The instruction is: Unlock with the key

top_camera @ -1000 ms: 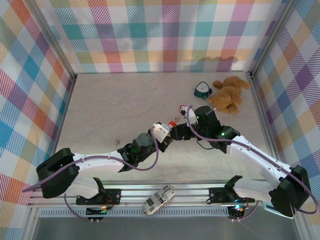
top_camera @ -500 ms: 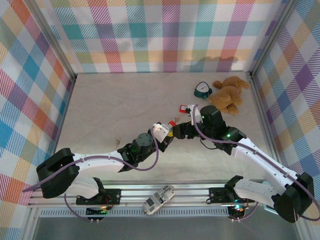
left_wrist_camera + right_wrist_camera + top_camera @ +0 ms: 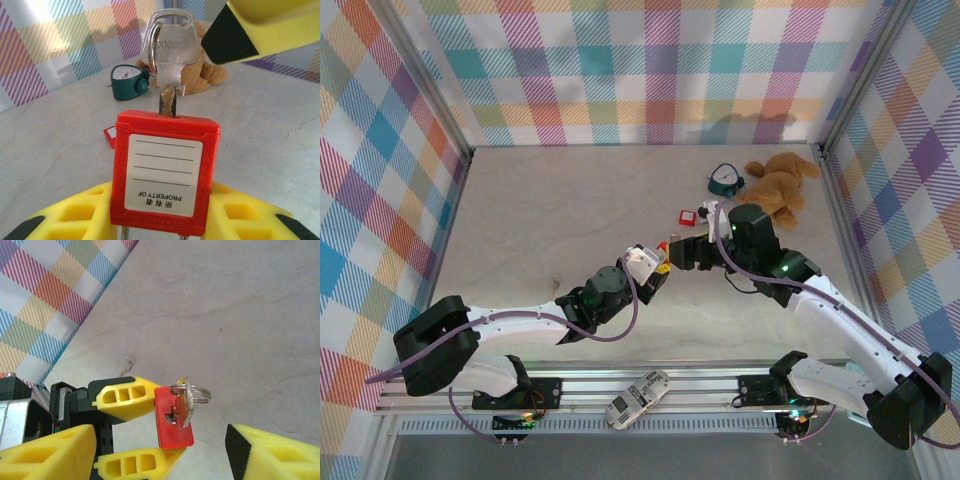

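**Key let go, left standing in the lock**

Nearest me, my left gripper (image 3: 660,266) is closed partway, its yellow fingers (image 3: 75,216) pinching the red padlock (image 3: 165,170) by its sides and holding it above the table, about mid-table in the overhead view. The key (image 3: 170,55) stands in the keyway on the padlock's top edge, its ring hanging from the bow.

A second ago my right gripper (image 3: 678,252) was half open over that key. It has since spread its fingers (image 3: 270,455) wider and backed off toward 3 o'clock of the padlock, holding nothing. I'd say the key is only partway in. I cannot tell whether the key has been turned or the shackle freed.

Count: one padlock, one key, one ring. Farther out at 1 o'clock lie one small red tag (image 3: 688,216), one green clock (image 3: 725,181) and one teddy bear (image 3: 775,190).
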